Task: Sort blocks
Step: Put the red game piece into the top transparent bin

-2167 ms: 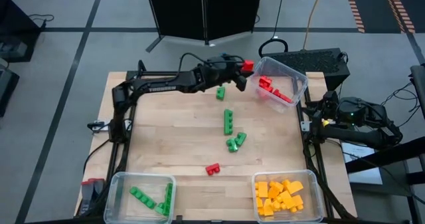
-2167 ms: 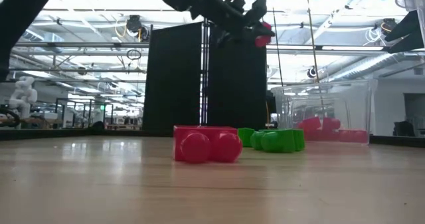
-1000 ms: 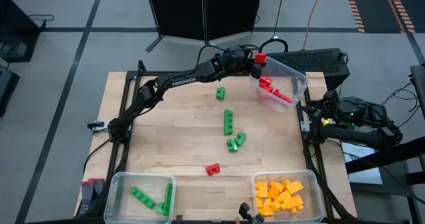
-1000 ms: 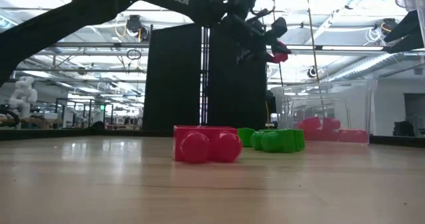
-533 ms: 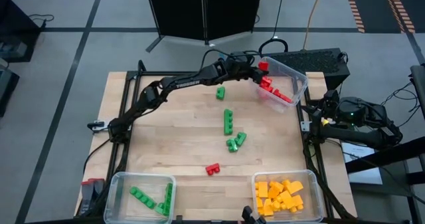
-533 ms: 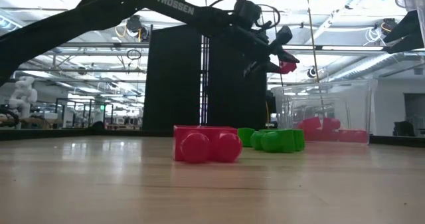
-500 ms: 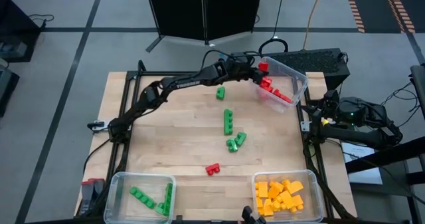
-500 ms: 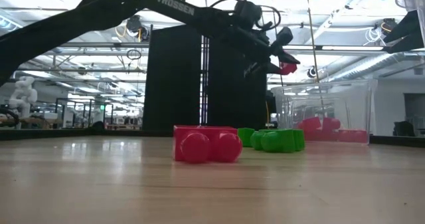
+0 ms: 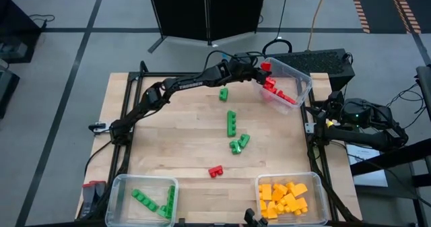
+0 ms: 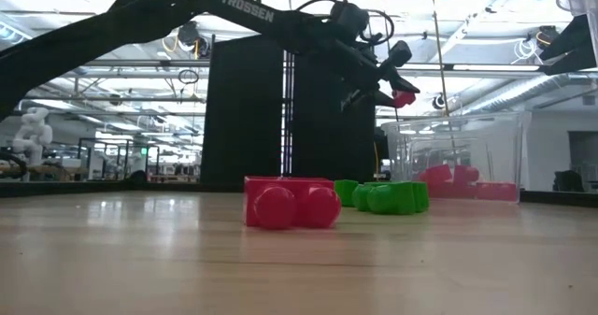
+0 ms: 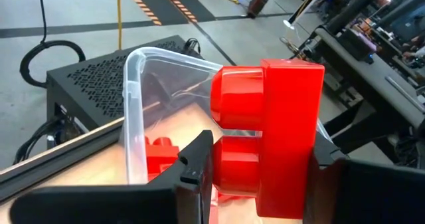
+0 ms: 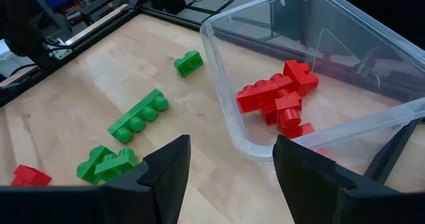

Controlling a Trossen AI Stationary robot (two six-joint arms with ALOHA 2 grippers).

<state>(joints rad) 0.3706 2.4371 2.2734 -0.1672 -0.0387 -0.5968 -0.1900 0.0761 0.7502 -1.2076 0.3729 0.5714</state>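
Red studded brick in left gripper jaws

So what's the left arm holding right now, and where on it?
A red block, pinched between its studs and its underside by the left gripper at the bin's rim.

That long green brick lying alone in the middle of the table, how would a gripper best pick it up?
Probably from straight above, closing across the two long flat sides of the long green brick near its middle. It lies flat on the wooden table, apart from the other bricks, so both sides look free for fingers.
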